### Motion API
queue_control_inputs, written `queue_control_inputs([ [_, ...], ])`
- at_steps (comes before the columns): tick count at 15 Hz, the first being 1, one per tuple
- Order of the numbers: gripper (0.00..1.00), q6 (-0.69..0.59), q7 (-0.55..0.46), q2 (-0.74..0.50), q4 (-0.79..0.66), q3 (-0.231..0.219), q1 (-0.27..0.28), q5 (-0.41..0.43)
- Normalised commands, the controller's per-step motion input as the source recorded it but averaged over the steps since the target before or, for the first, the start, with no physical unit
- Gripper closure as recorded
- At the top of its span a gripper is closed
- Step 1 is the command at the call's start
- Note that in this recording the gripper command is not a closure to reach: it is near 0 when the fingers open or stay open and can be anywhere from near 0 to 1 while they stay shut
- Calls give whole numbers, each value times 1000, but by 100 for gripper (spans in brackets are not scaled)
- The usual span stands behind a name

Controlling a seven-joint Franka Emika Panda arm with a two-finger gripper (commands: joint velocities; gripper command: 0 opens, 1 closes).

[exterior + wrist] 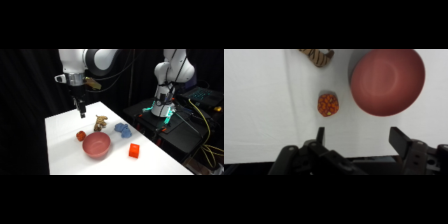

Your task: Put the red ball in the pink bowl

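White glossy arm (80,60), grey joints, black hand (356,142)

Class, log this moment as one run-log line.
phase: approach | end effector: open, above table, empty | red ball: on table beside pink bowl | bowl: empty

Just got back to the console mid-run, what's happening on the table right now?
The arm's hand hangs open above the white table, holding nothing. The red ball sits on the table just beside the pink bowl, not in it, and the bowl is empty. In the wrist view the ball lies ahead of the fingers, so the pick has not happened yet. A red cube, a blue item and a brown toy lie nearby, untouched.
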Motion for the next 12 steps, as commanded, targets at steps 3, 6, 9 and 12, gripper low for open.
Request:
queue_control_inputs([
  [3,0,146,-129,458,498,-5,-73,69],
  [6,0,96,-103,363,429,-5,-73,67],
  [9,0,69,-72,300,330,-7,-63,70],
  [12,0,56,-59,246,209,24,-62,119],
])
